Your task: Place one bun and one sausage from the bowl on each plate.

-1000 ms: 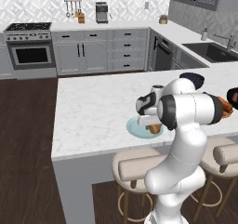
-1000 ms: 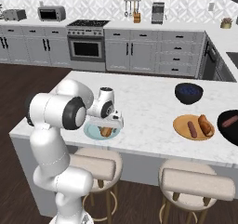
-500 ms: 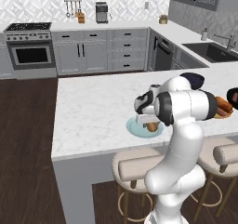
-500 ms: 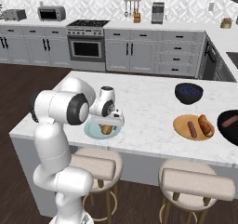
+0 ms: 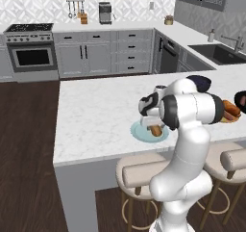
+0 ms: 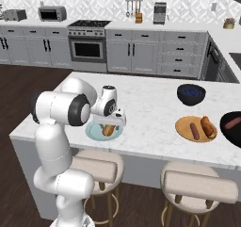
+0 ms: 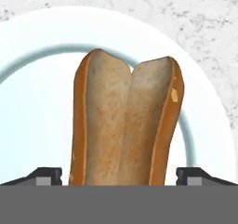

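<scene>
On the white marble counter [image 6: 155, 113], viewed from the right base camera and read left to right, the white arm [image 6: 61, 110] is seen first, bent over the near edge. Just beside it the gripper [image 6: 109, 125] is held directly above the pale blue-green plate [image 6: 94, 133]. A split bun [image 6: 108, 130] is seen lying on that plate. In the hand view the bun [image 7: 125, 125] is shown cut side up on the plate [image 7: 37, 102], between the two fingertips [image 7: 44, 175], which are spread wide on either side of it; no contact with the bun can be made out, so the bun appears released rather than pinched.

Further right, well apart from that plate, the dark blue bowl [image 6: 190, 93] is set toward the back of the counter. In front of it the orange-brown plate [image 6: 184, 127] is found, with a sausage [image 6: 194, 131] and a bun [image 6: 207, 126] on it. At the right edge the black bowl [image 6: 227, 133] is partly cut off, with one sausage [image 6: 232, 123] seen inside.

Two stools [image 6: 200, 186] are tucked under the near edge of the counter.
</scene>
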Robot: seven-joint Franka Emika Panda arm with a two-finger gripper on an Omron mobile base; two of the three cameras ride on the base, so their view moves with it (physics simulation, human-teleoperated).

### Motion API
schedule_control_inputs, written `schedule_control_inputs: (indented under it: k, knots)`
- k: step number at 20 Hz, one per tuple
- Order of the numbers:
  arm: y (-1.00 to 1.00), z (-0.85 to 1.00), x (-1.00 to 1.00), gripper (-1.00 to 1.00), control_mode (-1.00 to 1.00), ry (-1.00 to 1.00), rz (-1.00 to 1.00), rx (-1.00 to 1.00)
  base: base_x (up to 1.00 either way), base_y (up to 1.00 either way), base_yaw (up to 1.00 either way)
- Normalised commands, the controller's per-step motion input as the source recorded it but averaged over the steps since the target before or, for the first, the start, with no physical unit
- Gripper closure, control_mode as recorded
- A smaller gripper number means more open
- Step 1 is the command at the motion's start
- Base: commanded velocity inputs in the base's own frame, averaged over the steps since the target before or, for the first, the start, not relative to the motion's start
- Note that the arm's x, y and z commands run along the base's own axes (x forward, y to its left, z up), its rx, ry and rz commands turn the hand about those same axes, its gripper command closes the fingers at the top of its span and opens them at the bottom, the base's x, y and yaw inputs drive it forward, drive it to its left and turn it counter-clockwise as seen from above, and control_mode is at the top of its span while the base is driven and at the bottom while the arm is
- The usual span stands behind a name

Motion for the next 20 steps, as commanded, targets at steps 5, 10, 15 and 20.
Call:
schedule_control_inputs:
  k: [5,10,15,20]
  knots:
    - [0.00,0.65,-0.43,-1.00,-1.00,-0.06,-0.01,0.00,0.00,0.00,0.00]
    - [0.07,0.95,-0.78,-1.00,-1.00,-0.03,-0.01,-0.03,0.00,0.00,0.00]
    - [0.40,0.84,-0.64,-1.00,-1.00,-0.03,0.00,-0.01,0.00,0.00,0.00]
    - [0.20,0.54,-0.51,-1.00,-1.00,-0.03,0.00,0.00,0.00,0.00,0.00]
